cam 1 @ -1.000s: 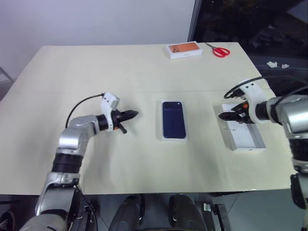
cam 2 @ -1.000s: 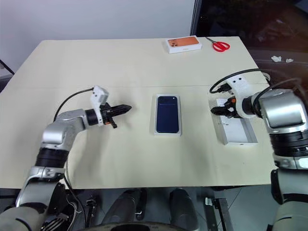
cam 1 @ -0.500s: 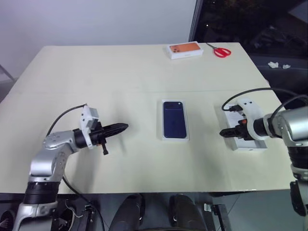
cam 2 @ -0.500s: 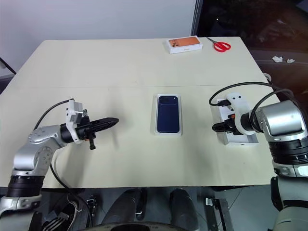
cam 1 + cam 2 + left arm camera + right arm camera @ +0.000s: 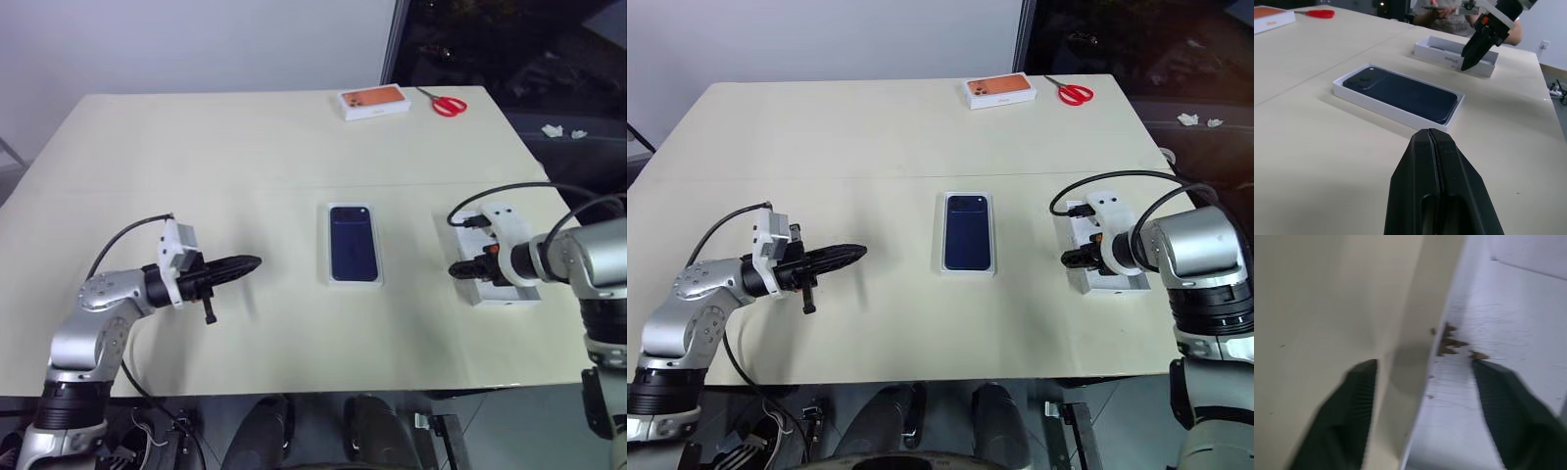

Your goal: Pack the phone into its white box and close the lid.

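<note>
Cream bench (image 5: 245,147) carries the phone (image 5: 354,243) mid-surface, nested in the white box (image 5: 329,277). Right claw (image 5: 458,268) straddles the lid's (image 5: 505,297) near wall, fingers spread; left claw (image 5: 250,263) hovers pressed together, well apart.

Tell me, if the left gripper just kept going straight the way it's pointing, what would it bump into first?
What lies ahead of it is the white box with the phone lying in it, but whether it would bump into that or pass over it can't be told. The left gripper, shut, points nearly level across the table toward the box, with bare tabletop between. Its height above the table is hard to judge.
</note>
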`<act>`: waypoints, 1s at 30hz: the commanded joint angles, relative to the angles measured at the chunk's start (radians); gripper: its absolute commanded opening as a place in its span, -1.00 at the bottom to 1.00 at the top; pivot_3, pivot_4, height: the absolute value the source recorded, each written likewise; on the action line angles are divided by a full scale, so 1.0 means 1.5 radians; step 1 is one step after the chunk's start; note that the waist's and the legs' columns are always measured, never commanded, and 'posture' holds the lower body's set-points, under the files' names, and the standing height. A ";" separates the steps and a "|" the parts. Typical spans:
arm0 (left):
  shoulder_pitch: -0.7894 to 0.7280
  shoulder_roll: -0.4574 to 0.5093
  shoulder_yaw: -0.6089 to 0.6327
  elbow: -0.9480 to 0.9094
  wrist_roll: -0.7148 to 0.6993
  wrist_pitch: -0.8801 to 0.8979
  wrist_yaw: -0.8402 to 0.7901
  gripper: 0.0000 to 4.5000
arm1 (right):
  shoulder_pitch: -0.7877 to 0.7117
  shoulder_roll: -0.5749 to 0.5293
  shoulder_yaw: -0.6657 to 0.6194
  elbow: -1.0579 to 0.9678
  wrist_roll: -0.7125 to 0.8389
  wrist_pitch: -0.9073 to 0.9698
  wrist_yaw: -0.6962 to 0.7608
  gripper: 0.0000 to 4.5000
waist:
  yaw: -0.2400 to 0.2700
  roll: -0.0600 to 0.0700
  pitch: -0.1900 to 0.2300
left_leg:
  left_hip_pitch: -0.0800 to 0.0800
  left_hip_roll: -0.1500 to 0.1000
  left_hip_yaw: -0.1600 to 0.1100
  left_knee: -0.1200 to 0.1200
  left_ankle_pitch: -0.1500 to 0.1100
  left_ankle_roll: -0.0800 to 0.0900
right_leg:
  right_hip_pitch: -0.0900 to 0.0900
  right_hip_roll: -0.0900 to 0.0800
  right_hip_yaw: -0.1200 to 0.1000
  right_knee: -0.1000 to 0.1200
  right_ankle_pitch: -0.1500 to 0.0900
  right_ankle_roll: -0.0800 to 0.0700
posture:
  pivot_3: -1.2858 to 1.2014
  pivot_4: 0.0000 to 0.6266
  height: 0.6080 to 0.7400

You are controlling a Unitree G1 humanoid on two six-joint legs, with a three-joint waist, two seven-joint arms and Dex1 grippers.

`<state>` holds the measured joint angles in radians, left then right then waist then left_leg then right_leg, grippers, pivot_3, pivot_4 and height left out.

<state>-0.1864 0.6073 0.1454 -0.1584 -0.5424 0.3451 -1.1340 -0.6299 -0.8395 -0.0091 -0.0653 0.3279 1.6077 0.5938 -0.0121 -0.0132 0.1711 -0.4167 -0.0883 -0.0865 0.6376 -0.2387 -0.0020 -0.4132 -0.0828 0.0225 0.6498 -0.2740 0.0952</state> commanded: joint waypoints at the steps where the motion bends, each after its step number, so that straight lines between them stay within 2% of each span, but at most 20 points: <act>1: -0.004 0.001 0.008 -0.024 -0.015 -0.006 0.012 -1.00 | 0.000 0.010 -0.017 -0.006 0.010 0.004 -0.017 -0.54 | 0.000 0.000 0.000 | 0.000 0.000 0.000 0.000 0.000 0.000 | 0.000 0.000 0.000 0.000 0.000 0.000 | 0.03 -0.52 1.00; 3: -0.006 -0.001 0.008 -0.029 -0.019 -0.003 0.020 -1.00 | 0.003 0.014 -0.016 -0.002 0.005 0.004 -0.029 -0.99 | 0.000 0.000 0.000 | 0.000 0.000 0.000 0.000 0.000 0.000 | 0.000 0.000 0.000 0.000 0.000 0.000 | 0.03 -0.52 1.00; 8: -0.012 0.004 0.010 -0.029 -0.028 0.002 0.031 -1.00 | 0.013 0.025 -0.019 0.000 -0.001 0.003 -0.057 -0.99 | 0.000 -0.001 -0.001 | 0.002 0.000 0.000 0.000 0.000 0.000 | 0.002 0.000 0.000 0.000 0.000 0.000 | 0.03 -0.52 1.00; 12: -0.016 0.007 0.014 -0.025 -0.037 0.009 0.041 -1.00 | -0.023 0.045 -0.043 0.018 -0.003 0.004 -0.082 -0.99 | 0.000 -0.001 -0.001 | 0.004 0.000 0.000 0.000 0.000 0.000 | 0.004 0.000 0.000 -0.001 0.000 0.000 | 0.03 -0.52 1.00; 19: -0.045 0.003 0.032 0.000 -0.060 0.046 0.079 -1.00 | -0.193 0.239 -0.230 0.048 0.146 0.005 -0.116 -0.99 | -0.005 0.000 0.000 | 0.004 0.001 0.001 -0.003 0.001 -0.001 | 0.001 0.002 0.001 0.000 0.000 0.000 | 0.03 -0.52 1.00; 23: -0.060 0.004 0.037 0.009 -0.082 0.082 0.095 -1.00 | -0.268 0.368 -0.387 0.113 0.244 0.005 -0.197 -0.99 | 0.001 0.000 0.000 | 0.004 0.001 0.001 -0.005 0.001 -0.002 | 0.001 0.002 0.001 0.000 0.000 0.000 | 0.03 -0.52 1.00; 24: -0.065 0.004 0.038 0.012 -0.086 0.091 0.097 -1.00 | -0.279 0.387 -0.411 0.127 0.260 0.005 -0.220 -0.99 | 0.001 0.000 0.000 | 0.004 0.001 0.001 -0.005 0.001 -0.001 | 0.001 0.001 0.001 0.000 0.000 0.000 | 0.03 -0.52 1.00; 27: -0.080 -0.003 0.039 0.025 -0.081 0.097 0.118 -1.00 | -0.287 0.510 -0.502 0.156 0.358 0.005 -0.286 -0.99 | -0.001 0.000 0.000 | 0.004 0.000 0.001 -0.004 0.001 -0.001 | 0.002 0.000 0.001 0.000 0.000 -0.001 | 0.03 -0.52 1.00; 30: -0.088 -0.008 0.048 0.031 -0.092 0.112 0.138 -1.00 | -0.262 0.600 -0.514 0.131 0.444 0.005 -0.336 -0.99 | -0.006 0.001 0.000 | 0.004 0.000 0.001 -0.004 0.001 -0.002 | 0.001 0.001 0.002 0.001 0.000 -0.001 | 0.03 -0.52 1.00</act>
<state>-0.3099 0.5898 0.1816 -0.1020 -0.6584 0.5056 -0.9418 -1.0106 0.0473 -0.7554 0.1699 0.8958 1.6079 0.1239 -0.0204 -0.0124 0.1716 -0.4105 -0.0877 -0.0851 0.6307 -0.2365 -0.0050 -0.4134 -0.0808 0.0251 0.6530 -0.2733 0.0939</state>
